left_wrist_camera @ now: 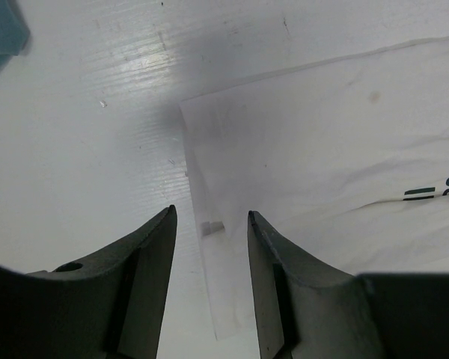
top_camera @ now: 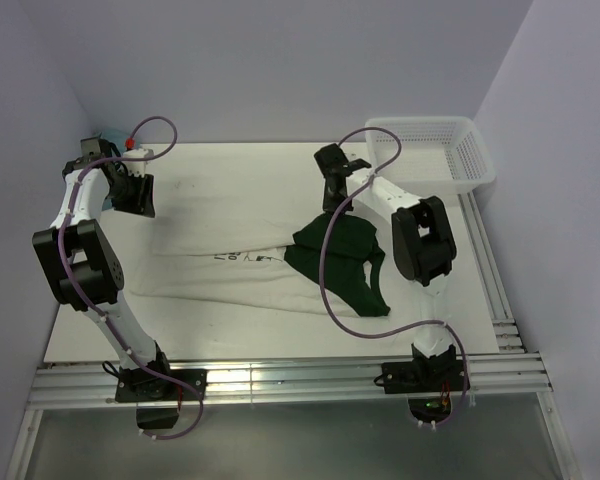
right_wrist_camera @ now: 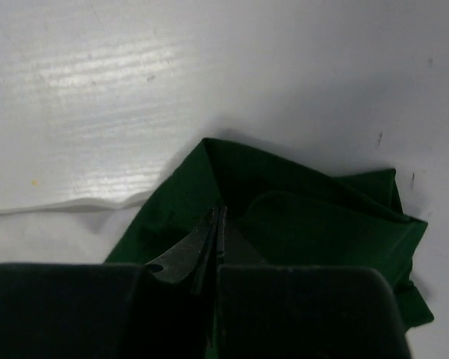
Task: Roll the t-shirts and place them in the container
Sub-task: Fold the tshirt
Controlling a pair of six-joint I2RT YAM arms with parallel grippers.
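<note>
A: Table (top_camera: 240, 170), white, fills most of the top view. Where's the t-shirt (top_camera: 230, 280)?
B: Lying flat across the middle of the table. Cream body runs toward the left arm, green sleeve (right_wrist_camera: 307, 217) is bunched on the right side, and the small dark print (top_camera: 248, 257) faces up.
A: Basket?
B: White mesh basket (top_camera: 475, 160) sits in the far right corner, well apart from the shirt.
A: Claws?
B: Left gripper (left_wrist_camera: 211, 213) is open, jaws apart over the shirt's cream edge. Right gripper (right_wrist_camera: 218, 211) is closed, tips together against the green sleeve; can't tell if cloth is pinched.
A: Anything smaller?
B: Teal cloth (left_wrist_camera: 1, 30) in the far left corner, near the left gripper.
</note>
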